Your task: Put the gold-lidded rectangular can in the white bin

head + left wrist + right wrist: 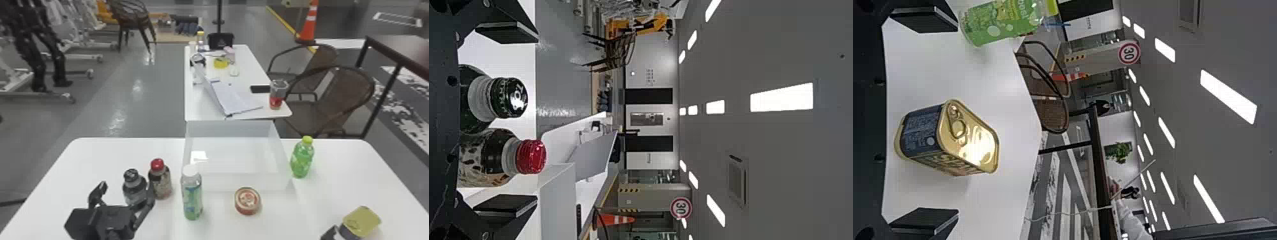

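In the head view my left gripper [123, 198] stands open at the table's left, just short of the black-capped bottle; my right gripper [330, 234] shows partly at the bottom edge, beside the gold-lidded can [361, 221]. The right wrist view has the can [948, 140] upright between the widely parted fingers of my right gripper [928, 120], not held. The left wrist view shows my left gripper [509, 117] open, with two bottle tops between its fingers. The white bin [241, 182], see-through in look, sits mid-table.
A black-capped bottle [134, 190] and a red-capped bottle [160, 182] stand at left. A white-capped bottle [192, 198] and a round tin [247, 201] are in front of the bin. A green bottle [301, 159] stands right of it.
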